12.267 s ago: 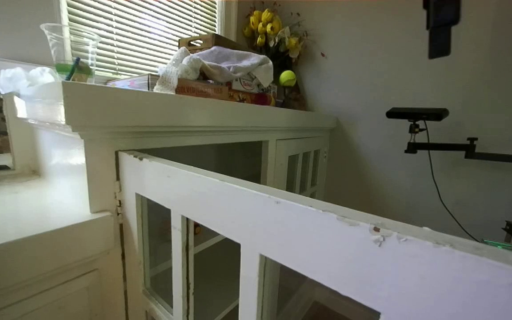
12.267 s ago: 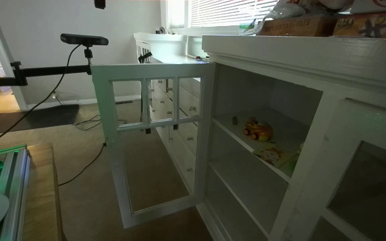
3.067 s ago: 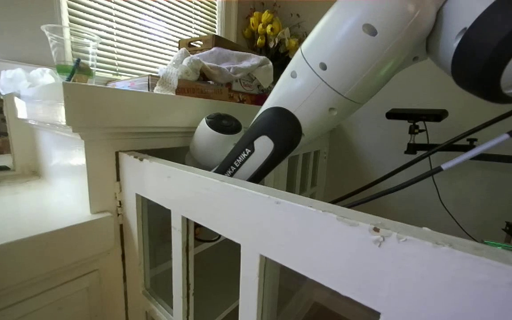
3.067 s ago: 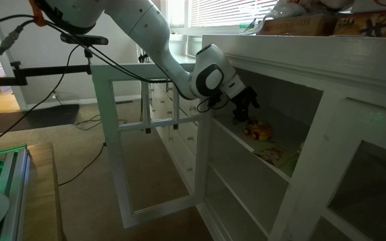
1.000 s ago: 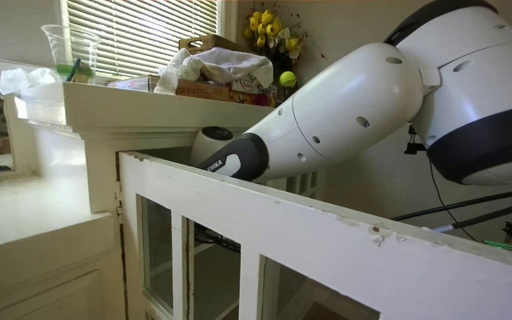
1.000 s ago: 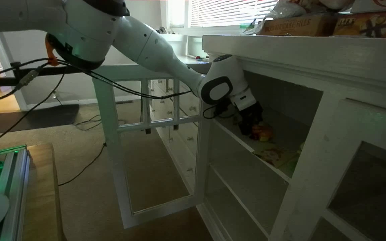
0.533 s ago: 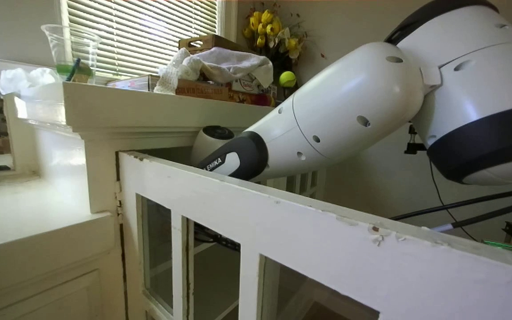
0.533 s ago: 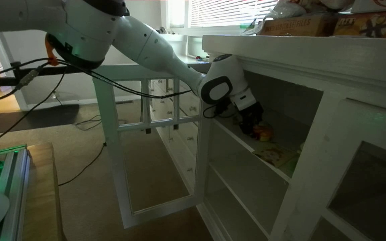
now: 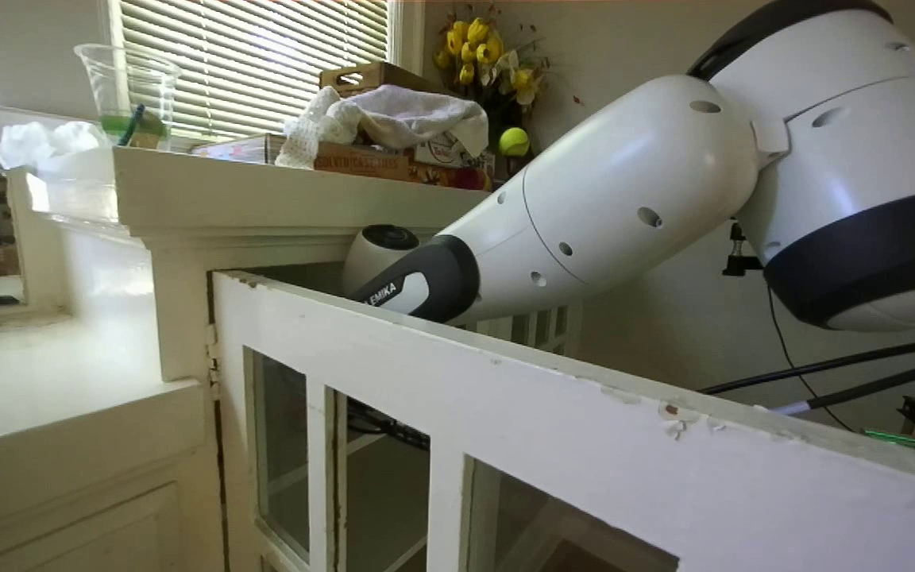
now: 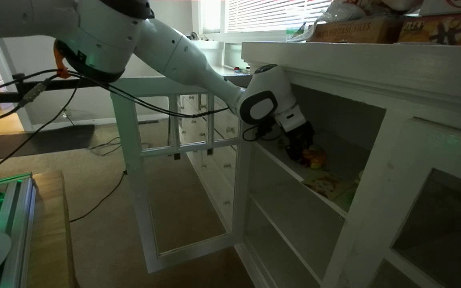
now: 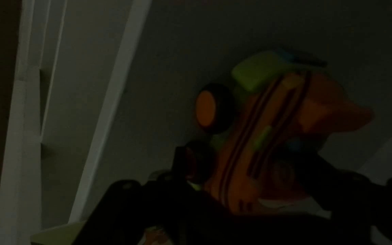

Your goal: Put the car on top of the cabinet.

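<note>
The orange toy car (image 10: pixel 316 156) with red and green parts sits on the upper inside shelf of the cream-white cabinet (image 10: pixel 358 66). The cabinet's thick top edge (image 9: pixel 299 195) also shows in an exterior view. My gripper (image 10: pixel 300 153) reaches down through the open front to the car's near end. In the dark wrist view the car (image 11: pixel 247 136) lies between my gripper's (image 11: pixel 239 156) fingers. One finger (image 11: pixel 179 160) presses against a wheel, the other against the red side, so they look closed on it. The car's lower end is hidden by the gripper.
The open glass-paned door (image 9: pixel 553 397) stands out beside my arm. On the cabinet top are boxes (image 10: pixel 354 30), a white cloth (image 9: pixel 426 115), a clear cup (image 9: pixel 128 79), a tennis ball (image 9: pixel 514 141) and yellow flowers (image 9: pixel 473 44). A flat picture card (image 10: pixel 330 186) lies on the shelf.
The arm came into view, entered the cabinet and lowered the gripper onto the car. Over the last second the arm is almost still and the car has shifted very slightly.
</note>
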Controlling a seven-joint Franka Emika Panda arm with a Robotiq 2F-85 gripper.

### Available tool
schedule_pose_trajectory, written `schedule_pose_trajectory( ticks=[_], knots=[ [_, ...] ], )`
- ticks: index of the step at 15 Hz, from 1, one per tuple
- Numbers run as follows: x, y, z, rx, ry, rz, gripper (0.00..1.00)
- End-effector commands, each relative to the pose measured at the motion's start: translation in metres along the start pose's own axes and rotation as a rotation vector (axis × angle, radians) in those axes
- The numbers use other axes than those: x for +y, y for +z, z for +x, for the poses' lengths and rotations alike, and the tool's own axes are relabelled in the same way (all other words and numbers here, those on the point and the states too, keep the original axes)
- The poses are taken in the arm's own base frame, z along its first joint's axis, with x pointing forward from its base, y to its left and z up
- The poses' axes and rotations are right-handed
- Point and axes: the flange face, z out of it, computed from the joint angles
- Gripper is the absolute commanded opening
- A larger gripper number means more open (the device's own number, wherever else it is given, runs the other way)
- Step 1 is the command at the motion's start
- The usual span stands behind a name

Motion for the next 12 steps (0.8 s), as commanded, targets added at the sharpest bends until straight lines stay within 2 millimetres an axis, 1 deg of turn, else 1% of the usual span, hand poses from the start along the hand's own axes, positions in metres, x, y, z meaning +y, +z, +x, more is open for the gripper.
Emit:
schedule_pose_trajectory(
  ticks=[1, 3, 6, 12],
  knots=[
    [-0.005, -0.018, 0.015, -0.040, -0.003, -0.038, 0.55],
    [-0.003, -0.028, 0.016, -0.048, -0.006, -0.049, 0.55],
    [0.007, -0.045, 0.021, -0.069, -0.033, -0.093, 0.55],
    [0.026, -0.071, 0.033, -0.087, -0.062, -0.152, 0.55]
  ],
)
